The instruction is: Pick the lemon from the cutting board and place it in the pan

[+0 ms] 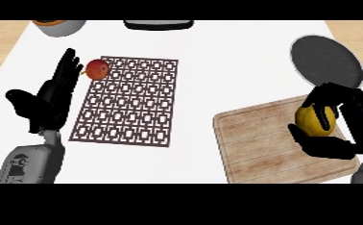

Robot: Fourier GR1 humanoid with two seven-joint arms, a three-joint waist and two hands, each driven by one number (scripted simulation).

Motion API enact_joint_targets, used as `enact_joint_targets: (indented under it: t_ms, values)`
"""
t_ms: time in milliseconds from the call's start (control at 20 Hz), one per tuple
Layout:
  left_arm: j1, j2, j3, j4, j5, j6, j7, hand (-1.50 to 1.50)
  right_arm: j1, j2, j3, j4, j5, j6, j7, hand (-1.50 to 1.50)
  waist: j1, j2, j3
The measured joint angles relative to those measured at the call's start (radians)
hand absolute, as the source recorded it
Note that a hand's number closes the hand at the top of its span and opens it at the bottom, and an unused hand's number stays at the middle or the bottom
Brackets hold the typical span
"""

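White counter, wood at the edges. My right hand has fingers and thumb curled round the lemon, over the board's right end. Pan sits just beyond. I'd lift straight, clear the rim, move forward, let go low over the pan's centre. Left hand rests open, fingers up, by the mat. Count: one lemon, one pan, one board, one mat, one apple.
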Motion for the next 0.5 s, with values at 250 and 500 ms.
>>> enact_joint_targets:
  t_ms: [250, 500]
  values:
    - [0.003, -0.004, -0.004, 0.008, -0.009, -0.004, -0.023, 0.0, -0.18, -0.039, -0.179, 0.175, -0.154, 0.014, 0.051, 1.5, 0.012, 0.004, 0.0]
    - [-0.017, -0.002, 0.004, 0.022, -0.003, -0.015, -0.024, 0.0, -0.315, -0.182, -0.296, 0.473, -0.188, -0.064, -0.031, 1.5, 0.022, 0.008, 0.001]
